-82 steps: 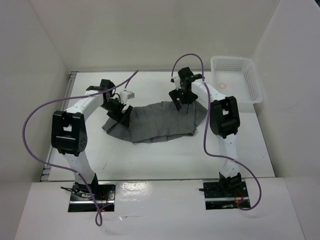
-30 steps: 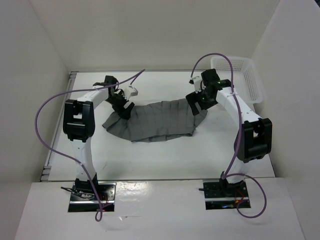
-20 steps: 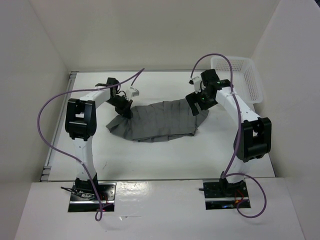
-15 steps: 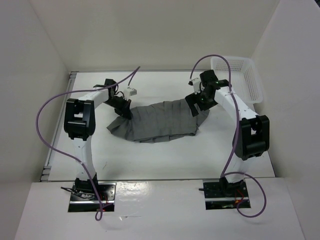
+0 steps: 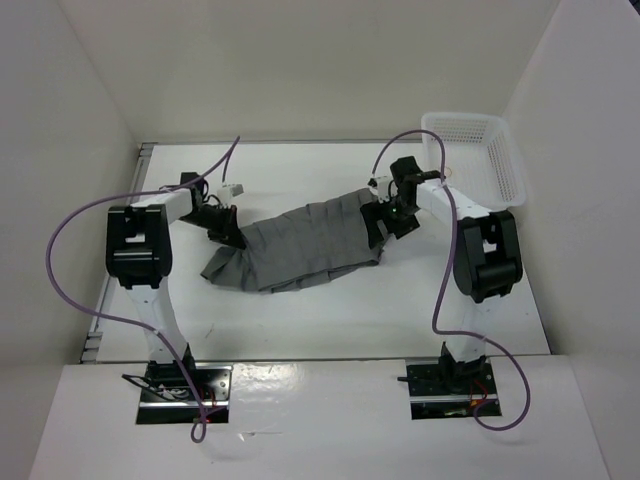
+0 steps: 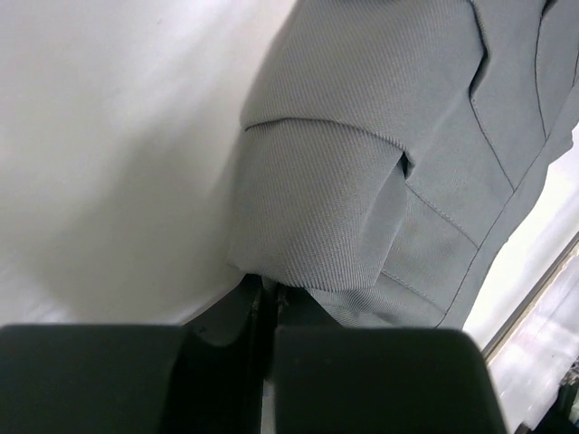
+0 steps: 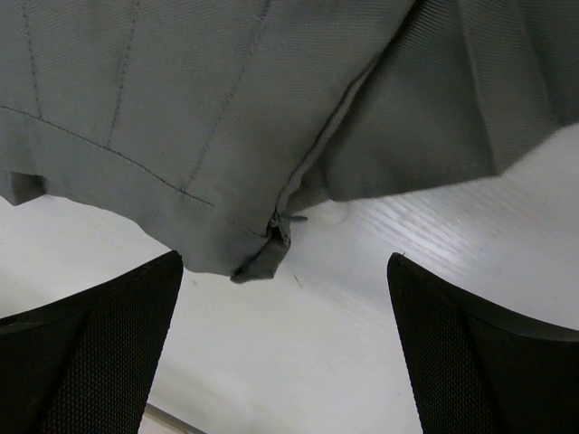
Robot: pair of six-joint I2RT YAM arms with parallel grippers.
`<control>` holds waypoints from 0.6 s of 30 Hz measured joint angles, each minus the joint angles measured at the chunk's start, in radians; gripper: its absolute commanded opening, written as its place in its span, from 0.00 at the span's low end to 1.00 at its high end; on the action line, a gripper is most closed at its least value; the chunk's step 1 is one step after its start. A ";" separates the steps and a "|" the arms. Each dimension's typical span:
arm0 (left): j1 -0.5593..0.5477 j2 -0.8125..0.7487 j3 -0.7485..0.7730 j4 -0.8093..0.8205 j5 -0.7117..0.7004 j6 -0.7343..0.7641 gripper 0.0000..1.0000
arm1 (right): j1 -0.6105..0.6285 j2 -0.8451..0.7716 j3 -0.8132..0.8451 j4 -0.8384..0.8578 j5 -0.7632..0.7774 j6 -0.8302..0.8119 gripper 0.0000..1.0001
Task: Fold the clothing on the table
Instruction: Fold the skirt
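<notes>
Pinching a fold at the left end of the grey pleated clothing (image 6: 362,136), the left fingers (image 6: 222,321) were clamped tight on the fabric. The right fingers (image 7: 90,334) stood spread wide above its right hem (stitch lines plain in the wrist view), gripping nothing. The clothing lay rumpled across the middle of the white desk (image 5: 350,320); a mesh basket (image 5: 470,160) stood at the far right corner.

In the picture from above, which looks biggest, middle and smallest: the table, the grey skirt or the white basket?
1. the table, biggest by far
2. the grey skirt
3. the white basket, smallest, though it sits farthest from the camera
</notes>
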 measured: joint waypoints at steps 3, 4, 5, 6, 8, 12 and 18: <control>0.012 -0.011 -0.019 0.006 -0.007 -0.017 0.00 | 0.000 0.047 0.018 0.015 -0.056 0.006 0.95; 0.015 -0.016 -0.027 0.010 -0.006 -0.020 0.00 | 0.000 0.064 0.028 0.021 -0.077 0.009 0.94; 0.018 -0.022 -0.035 0.011 -0.008 -0.022 0.00 | 0.000 0.081 0.036 0.025 -0.096 0.011 0.94; 0.020 -0.031 -0.047 0.015 -0.010 -0.023 0.00 | -0.001 0.099 0.045 0.030 -0.116 0.013 0.94; 0.026 -0.044 -0.065 0.016 -0.018 -0.030 0.00 | -0.002 0.127 0.053 0.042 -0.147 0.015 0.94; 0.035 -0.061 -0.084 0.016 -0.032 -0.039 0.00 | -0.014 0.143 0.055 0.067 -0.180 0.017 0.94; 0.039 -0.087 -0.108 0.016 -0.060 -0.039 0.00 | -0.111 0.143 0.055 0.119 -0.200 0.018 0.94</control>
